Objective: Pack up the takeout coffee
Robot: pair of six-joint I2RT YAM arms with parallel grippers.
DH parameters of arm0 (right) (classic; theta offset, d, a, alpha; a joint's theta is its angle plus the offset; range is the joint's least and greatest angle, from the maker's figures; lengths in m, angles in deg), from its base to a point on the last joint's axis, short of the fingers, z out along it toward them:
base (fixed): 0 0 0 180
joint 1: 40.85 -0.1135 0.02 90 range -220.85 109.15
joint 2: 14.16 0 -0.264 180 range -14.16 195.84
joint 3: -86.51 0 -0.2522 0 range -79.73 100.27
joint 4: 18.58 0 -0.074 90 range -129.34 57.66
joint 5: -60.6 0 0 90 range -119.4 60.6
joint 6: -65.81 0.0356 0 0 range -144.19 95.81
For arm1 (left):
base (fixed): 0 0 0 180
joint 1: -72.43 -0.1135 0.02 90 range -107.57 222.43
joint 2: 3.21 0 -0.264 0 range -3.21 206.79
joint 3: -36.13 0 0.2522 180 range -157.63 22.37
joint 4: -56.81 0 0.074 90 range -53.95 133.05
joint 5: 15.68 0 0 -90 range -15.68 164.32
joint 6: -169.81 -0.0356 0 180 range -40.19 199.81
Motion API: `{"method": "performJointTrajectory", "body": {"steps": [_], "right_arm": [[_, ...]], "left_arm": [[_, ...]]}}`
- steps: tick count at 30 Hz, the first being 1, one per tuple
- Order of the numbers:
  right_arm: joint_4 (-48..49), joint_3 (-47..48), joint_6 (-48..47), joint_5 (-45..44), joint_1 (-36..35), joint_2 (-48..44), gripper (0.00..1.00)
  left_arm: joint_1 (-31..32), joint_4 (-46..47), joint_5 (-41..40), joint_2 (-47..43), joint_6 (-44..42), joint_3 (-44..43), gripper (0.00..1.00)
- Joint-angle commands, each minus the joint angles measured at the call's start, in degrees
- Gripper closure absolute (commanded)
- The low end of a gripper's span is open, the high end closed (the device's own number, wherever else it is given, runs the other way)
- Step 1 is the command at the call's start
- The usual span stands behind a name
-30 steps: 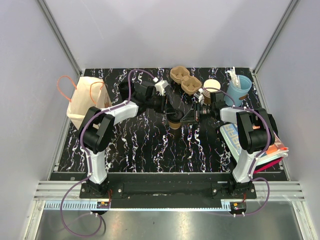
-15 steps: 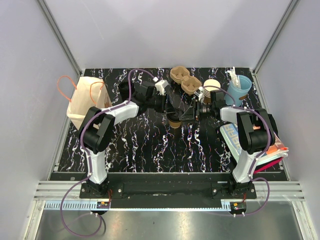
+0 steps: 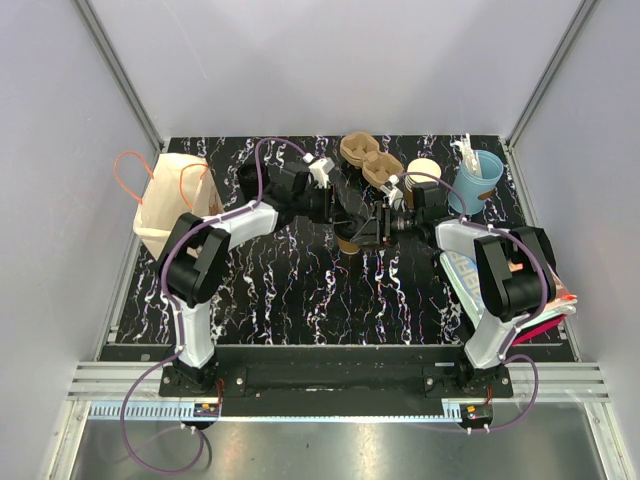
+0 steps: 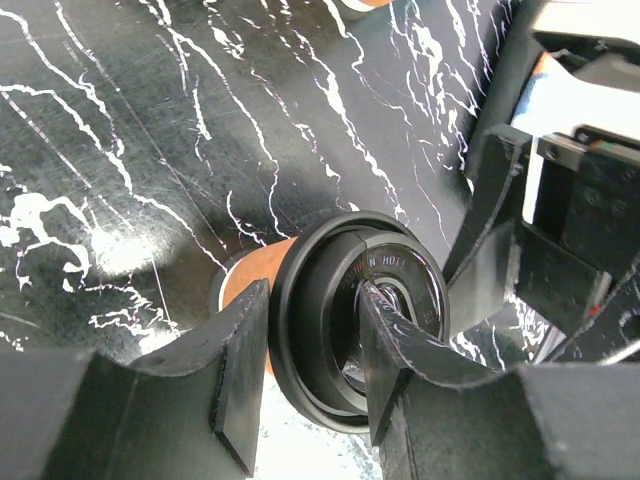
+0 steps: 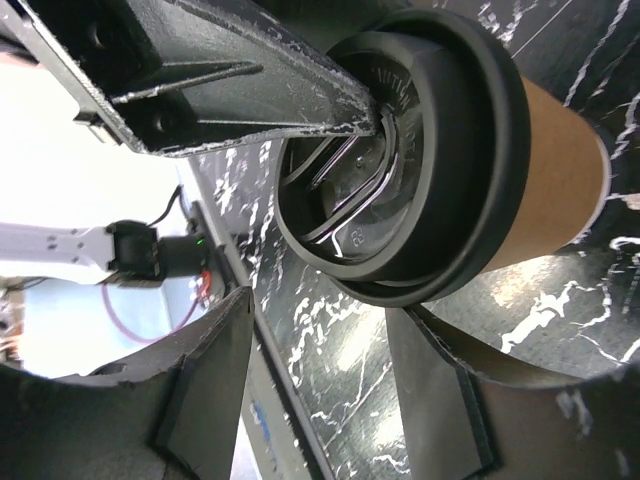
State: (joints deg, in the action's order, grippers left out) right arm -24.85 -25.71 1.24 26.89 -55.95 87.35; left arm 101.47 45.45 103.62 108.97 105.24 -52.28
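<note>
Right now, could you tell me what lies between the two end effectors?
The coffee cup, its lid pinched by the left end effector, as both wrist views show.

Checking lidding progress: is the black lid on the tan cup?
Yes, in the right wrist view the black lid covers the mouth of the tan cup.

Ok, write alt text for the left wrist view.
The left fingers pinch the rim of the black lid on a tan cup, one outside the rim and one on top. The right fingers stand close beside it, above a black marbled table.
</note>
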Motion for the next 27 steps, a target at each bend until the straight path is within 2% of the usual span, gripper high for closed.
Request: {"method": "performJointTrajectory", "body": {"steps": [1, 10, 23, 27], "right_arm": [[3.68, -0.67, 0.49, -6.18, -1.52, -4.13, 0.39], [1.05, 0.21, 0.59, -14.62, -1.87, -2.82, 0.42], [-1.5, 1.97, -0.82, -19.72, -1.96, 0.08, 0.5], [-2.48, 3.19, -2.14, -16.15, -1.96, -0.7, 0.46]], "left_arm": [[0.49, -14.35, -12.6, 3.75, -1.35, 3.55, 0.73], [2.42, -13.64, -15.5, 0.67, -1.0, 4.87, 0.74], [3.83, -14.17, -16.99, -0.12, -0.73, 4.78, 0.75], [3.75, -14.17, -17.61, -0.03, -1.0, 4.69, 0.75]]}}
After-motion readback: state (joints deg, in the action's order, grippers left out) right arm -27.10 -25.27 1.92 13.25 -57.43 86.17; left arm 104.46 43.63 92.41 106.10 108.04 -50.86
